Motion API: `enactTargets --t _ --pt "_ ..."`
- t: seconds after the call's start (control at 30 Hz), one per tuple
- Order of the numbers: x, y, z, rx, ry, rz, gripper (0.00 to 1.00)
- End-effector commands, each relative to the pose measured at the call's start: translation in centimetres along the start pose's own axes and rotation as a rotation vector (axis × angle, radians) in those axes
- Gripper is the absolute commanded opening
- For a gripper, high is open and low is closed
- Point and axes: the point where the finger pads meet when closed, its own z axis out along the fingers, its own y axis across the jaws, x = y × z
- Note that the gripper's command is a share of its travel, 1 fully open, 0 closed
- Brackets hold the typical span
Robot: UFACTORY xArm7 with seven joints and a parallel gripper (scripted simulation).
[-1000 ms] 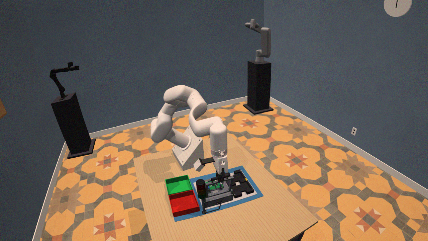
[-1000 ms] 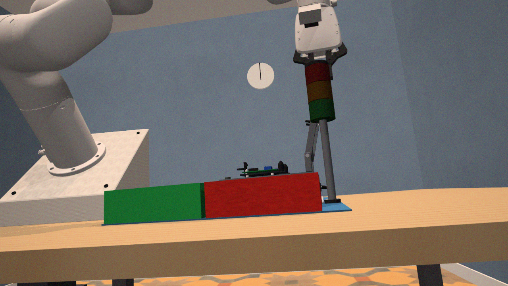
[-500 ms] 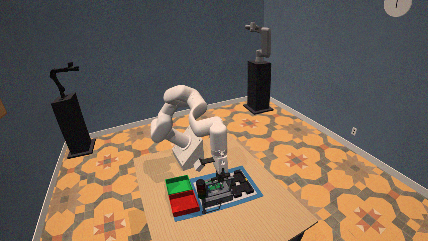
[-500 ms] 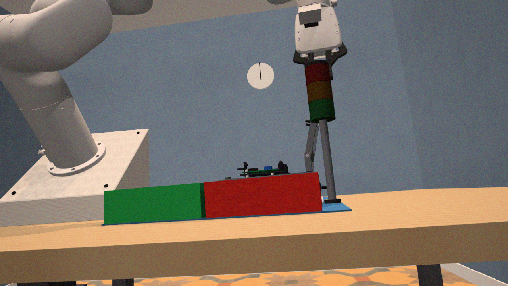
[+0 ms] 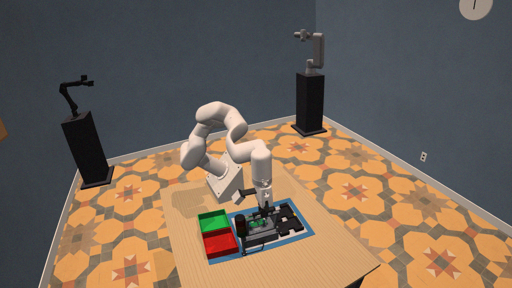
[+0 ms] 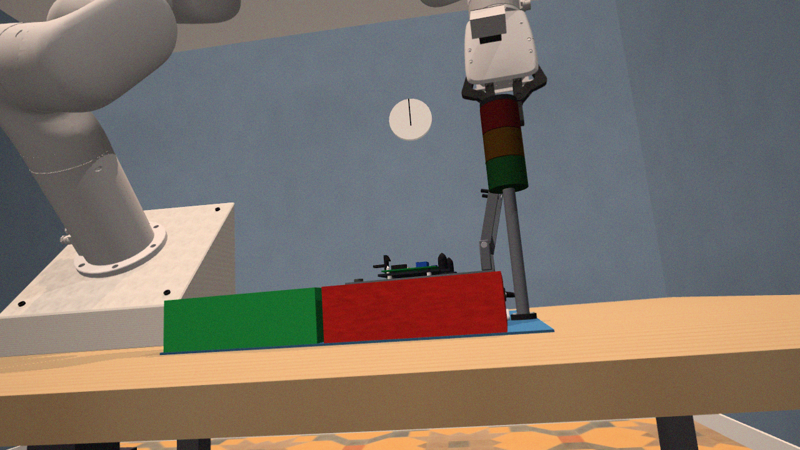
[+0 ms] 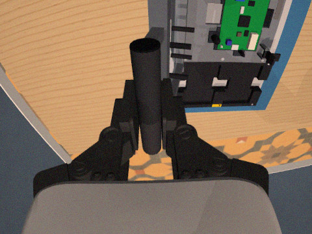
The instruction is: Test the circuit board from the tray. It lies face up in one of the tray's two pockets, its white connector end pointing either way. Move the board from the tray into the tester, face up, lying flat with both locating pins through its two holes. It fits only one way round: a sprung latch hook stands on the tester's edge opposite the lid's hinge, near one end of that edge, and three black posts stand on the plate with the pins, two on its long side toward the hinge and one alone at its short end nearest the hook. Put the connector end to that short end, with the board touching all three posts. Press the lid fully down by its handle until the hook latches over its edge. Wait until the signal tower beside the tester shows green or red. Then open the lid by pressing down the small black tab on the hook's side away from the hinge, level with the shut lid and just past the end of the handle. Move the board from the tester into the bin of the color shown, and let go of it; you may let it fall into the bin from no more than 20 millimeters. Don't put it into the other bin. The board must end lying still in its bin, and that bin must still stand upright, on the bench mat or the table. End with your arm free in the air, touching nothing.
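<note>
- Lid-closing step under way: circuit board (image 7: 244,15) lies face up on the tester (image 7: 197,13), green side showing, its white connector toward the end next to the tray (image 7: 221,84). Both tray pockets look vacant.
- Gripper (image 7: 151,104) hangs above the tester, narrowed onto the lid's handle (image 7: 147,74), a dark round bar that runs lengthwise through the gap. The black fingers press it from either side, the jaws a small way apart with only the bar's thickness between them.
- Lid (image 6: 490,224) stands raised and leaning, seen from the side as a grey bar rising behind the red bin (image 6: 414,306). It is far from latched.
- Signal tower (image 6: 505,145) beside the tester shows its red, amber and green bands all dull; no result appears lit.
- Next move, as judged: swing the handle down through the lid's arc, following the hinge instead of pushing straight down, until the hook catches the lid's edge. Whether the board sits fully on both pins and against all three posts cannot be made out at this size; a lifted board could stop the lid.
- Green bin (image 5: 214,219) and red bin stand side by side on the blue mat (image 5: 307,233), both without a board.
</note>
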Motion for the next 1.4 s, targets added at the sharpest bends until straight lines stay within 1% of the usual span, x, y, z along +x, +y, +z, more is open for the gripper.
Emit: enactTargets --t 0.0,0.7,1.37 --pt "0.0 -0.1 -0.2 0.004 -0.002 -0.001 0.0" --pt "0.0 0.3 -0.3 0.004 -0.002 -0.001 0.0" --pt "0.0 1.8 -0.6 0.004 -0.002 -0.001 0.0"
